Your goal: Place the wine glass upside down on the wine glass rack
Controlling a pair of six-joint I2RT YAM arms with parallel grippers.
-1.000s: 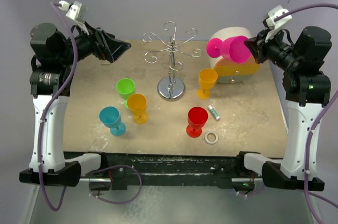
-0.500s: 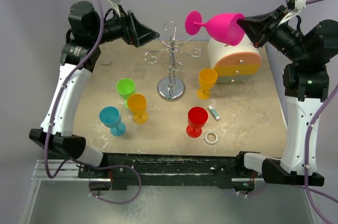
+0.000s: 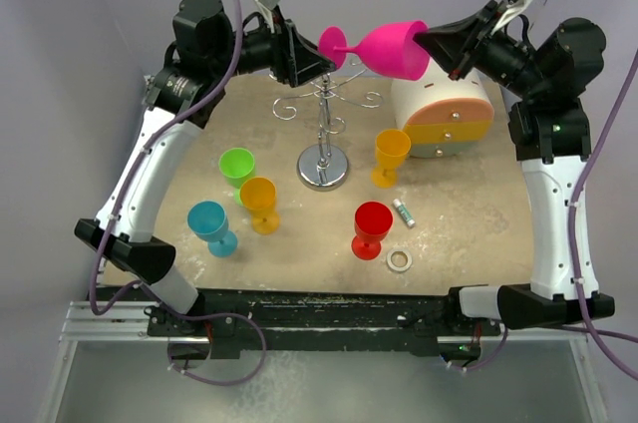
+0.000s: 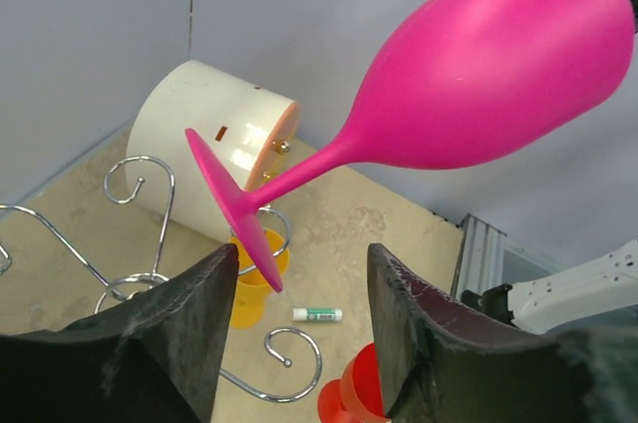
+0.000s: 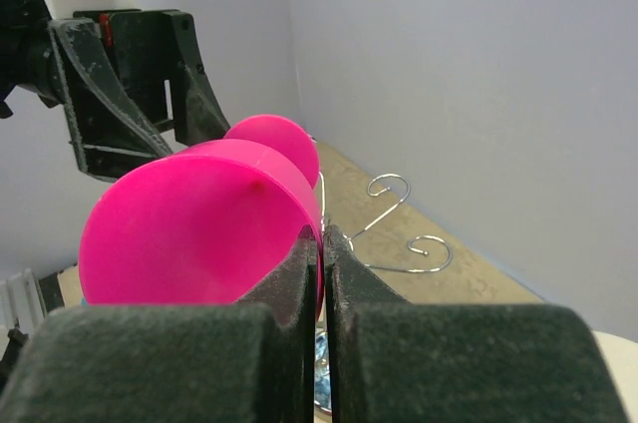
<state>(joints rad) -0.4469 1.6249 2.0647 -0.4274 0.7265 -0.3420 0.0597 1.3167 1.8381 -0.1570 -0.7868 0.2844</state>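
One wine glass, rim in right jaws, foot near parted left jaws.

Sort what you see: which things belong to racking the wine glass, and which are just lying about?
In use: pink wine glass, chrome rack, right claw.
Lying about: green cup, blue cup, red cup, left orange cup, right orange cup, drawer box, small tube, white ring.

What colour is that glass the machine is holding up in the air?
Solid bright pink all over; the wine glass shows best in the left wrist view.
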